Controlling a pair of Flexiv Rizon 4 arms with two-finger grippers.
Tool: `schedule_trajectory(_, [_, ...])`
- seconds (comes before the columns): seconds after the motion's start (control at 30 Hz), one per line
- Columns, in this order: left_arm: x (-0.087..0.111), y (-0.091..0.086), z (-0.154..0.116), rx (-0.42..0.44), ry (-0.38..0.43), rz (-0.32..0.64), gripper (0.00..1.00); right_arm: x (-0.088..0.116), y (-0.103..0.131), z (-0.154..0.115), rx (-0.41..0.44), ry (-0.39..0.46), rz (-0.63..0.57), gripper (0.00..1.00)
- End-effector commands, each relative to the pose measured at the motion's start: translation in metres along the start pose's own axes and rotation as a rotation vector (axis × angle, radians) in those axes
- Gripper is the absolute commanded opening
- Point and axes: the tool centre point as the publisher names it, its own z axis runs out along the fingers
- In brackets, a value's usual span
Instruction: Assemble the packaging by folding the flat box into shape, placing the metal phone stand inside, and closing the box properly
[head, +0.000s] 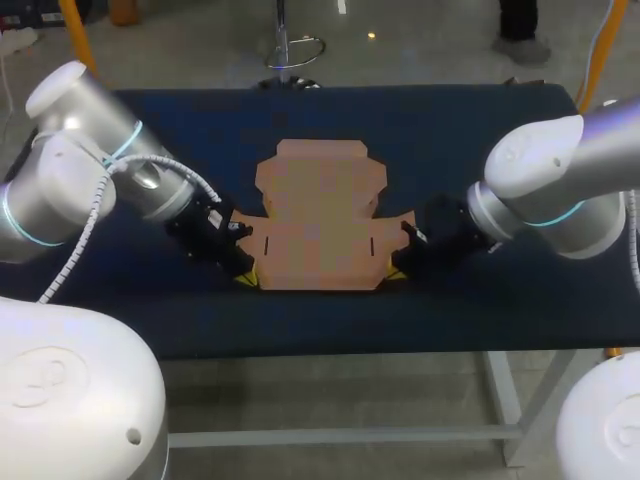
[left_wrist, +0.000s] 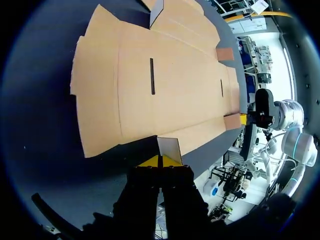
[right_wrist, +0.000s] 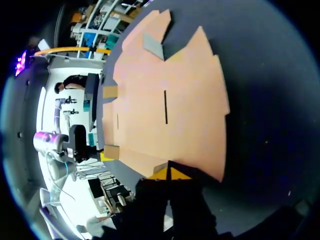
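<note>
Together, left tool (left_wrist: 160, 161) and right tool (right_wrist: 170, 173) each pinch a near-corner flap of the brown flat box (head: 320, 230).

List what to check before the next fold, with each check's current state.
1. Box lying flat on table: ok.
2. Left tool at the box's near corner: ok.
3. Right tool at the other near corner: ok.
4. Both tools' tips closed together: ok.
5. Corner flaps actually gripped: ok.
6. Phone stand in view: not ok, none seen.
</note>
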Motion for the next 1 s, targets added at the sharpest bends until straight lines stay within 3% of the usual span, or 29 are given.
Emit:
schedule_trajectory(0.03, [0.005,-0.005,0.003,-0.013,-0.016,0.004,0.0,0.003,0.001,0.002,-0.003,-0.009,-0.002,0.0])
schedule_trajectory(1.0, [0.026,-0.01,0.011,-0.023,-0.062,0.057,0.0,0.018,0.0,0.013,-0.004,-0.08,-0.041,0.0])
